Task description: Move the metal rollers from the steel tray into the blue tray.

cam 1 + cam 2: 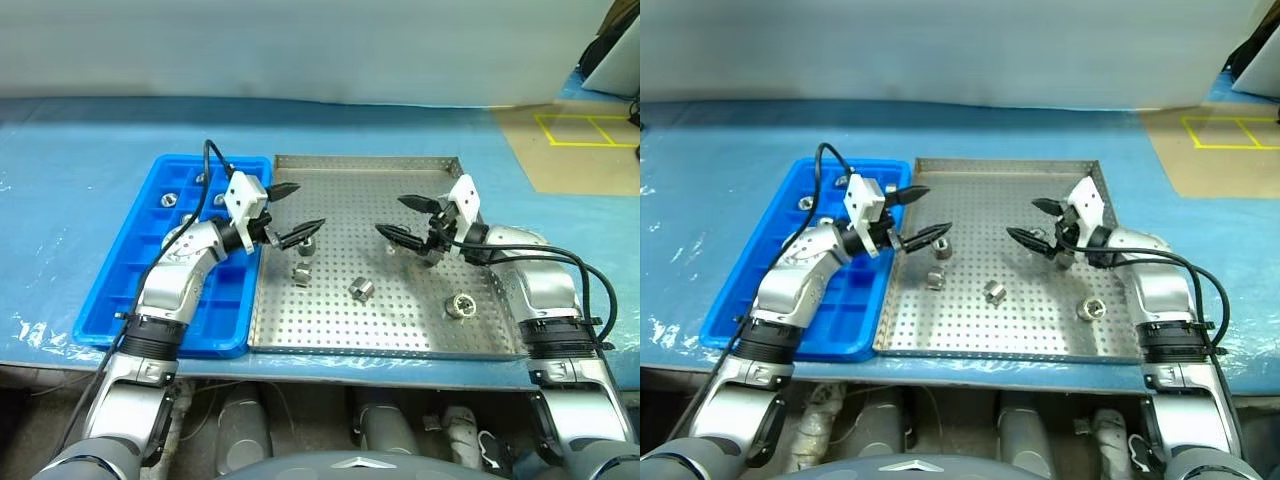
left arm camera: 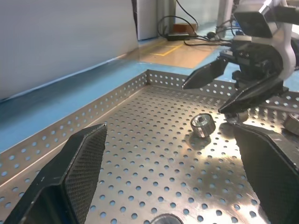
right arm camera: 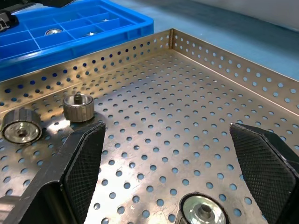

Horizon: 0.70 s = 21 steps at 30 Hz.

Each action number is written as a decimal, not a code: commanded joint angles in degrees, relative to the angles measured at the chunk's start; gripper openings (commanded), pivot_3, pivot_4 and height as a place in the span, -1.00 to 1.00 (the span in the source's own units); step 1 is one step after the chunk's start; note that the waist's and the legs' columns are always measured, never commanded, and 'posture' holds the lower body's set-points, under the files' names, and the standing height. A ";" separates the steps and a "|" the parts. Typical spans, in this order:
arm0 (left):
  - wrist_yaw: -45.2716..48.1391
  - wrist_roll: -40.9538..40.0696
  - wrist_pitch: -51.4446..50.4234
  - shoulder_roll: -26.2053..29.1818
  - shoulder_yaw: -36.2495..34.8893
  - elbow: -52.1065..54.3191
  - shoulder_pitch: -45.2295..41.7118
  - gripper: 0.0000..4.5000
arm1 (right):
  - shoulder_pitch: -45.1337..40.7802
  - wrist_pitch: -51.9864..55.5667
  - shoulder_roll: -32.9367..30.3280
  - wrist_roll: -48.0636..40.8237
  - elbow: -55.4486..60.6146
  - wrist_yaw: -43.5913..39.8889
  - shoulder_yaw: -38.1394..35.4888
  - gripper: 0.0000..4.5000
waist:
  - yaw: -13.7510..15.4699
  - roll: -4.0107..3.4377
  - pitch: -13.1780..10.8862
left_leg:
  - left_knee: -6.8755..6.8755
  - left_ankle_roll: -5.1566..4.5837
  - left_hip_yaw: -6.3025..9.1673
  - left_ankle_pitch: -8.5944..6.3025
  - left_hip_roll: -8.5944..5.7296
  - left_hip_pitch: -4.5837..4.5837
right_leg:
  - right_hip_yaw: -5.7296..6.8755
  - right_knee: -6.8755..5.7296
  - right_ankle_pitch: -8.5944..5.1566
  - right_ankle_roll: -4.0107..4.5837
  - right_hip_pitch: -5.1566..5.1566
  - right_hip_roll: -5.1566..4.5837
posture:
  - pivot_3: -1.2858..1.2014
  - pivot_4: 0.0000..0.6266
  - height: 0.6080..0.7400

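Observation:
The steel tray (image 1: 360, 161) lies in the middle of the table, with the blue tray (image 1: 110, 272) against its left side. Several metal rollers rest on its perforated floor: two (image 1: 301, 274) left of centre, one (image 1: 361, 290) in the middle, one (image 1: 460, 305) at the right. My left gripper (image 1: 308, 207) hovers open over the steel tray's left part, just above a roller (image 1: 308, 246). Facing it, my right gripper (image 1: 390, 215) is open over the right part, empty. A few rollers (image 1: 168, 199) sit in the blue tray's far cells.
Blue sheeting (image 1: 80, 140) covers the table all around both trays. The steel tray's low perforated rim (image 2: 93, 116) stands along its edges. On the table at the back right is a brown surface with yellow tape (image 1: 585, 130).

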<state>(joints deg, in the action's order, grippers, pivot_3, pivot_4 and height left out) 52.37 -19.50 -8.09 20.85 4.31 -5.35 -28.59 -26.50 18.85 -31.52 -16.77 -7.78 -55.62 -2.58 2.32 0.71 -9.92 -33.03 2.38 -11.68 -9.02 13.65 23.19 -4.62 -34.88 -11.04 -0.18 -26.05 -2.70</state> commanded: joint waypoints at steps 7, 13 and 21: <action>1.02 1.44 1.21 0.88 0.43 0.36 -0.24 1.00 | -0.51 0.15 -0.29 -1.03 3.02 -0.01 -0.22 0.98 | 0.03 0.00 0.00 | 0.00 -0.01 0.00 0.00 -0.01 0.02 | 0.01 0.02 0.00 0.00 0.00 -0.01 | -0.08 -0.52 1.00; 0.57 2.30 1.68 0.43 0.58 0.25 -0.05 1.00 | -1.37 -0.85 0.20 -0.30 1.64 0.28 0.29 0.98 | 0.03 0.00 0.00 | 0.00 -0.01 0.00 0.00 -0.01 0.01 | 0.01 0.01 0.00 0.00 0.01 -0.01 | -0.07 -0.52 1.00; -0.24 3.39 2.23 -0.08 0.69 -0.02 -0.20 1.00 | -2.46 -2.43 0.55 0.32 -0.38 0.59 1.39 0.98 | 0.10 0.00 0.00 | 0.00 -0.01 0.00 0.00 -0.01 0.02 | 0.02 0.01 0.00 0.00 0.01 -0.01 | -0.06 -0.52 1.00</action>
<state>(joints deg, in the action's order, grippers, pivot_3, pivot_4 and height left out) 52.33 -16.39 -7.14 20.92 4.96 -6.27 -28.58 -27.77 17.76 -30.94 -16.37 -8.59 -54.89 -1.12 2.43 0.71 -9.92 -33.03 2.37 -11.68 -9.02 13.63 23.21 -4.61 -34.87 -11.04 -0.18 -26.03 -2.71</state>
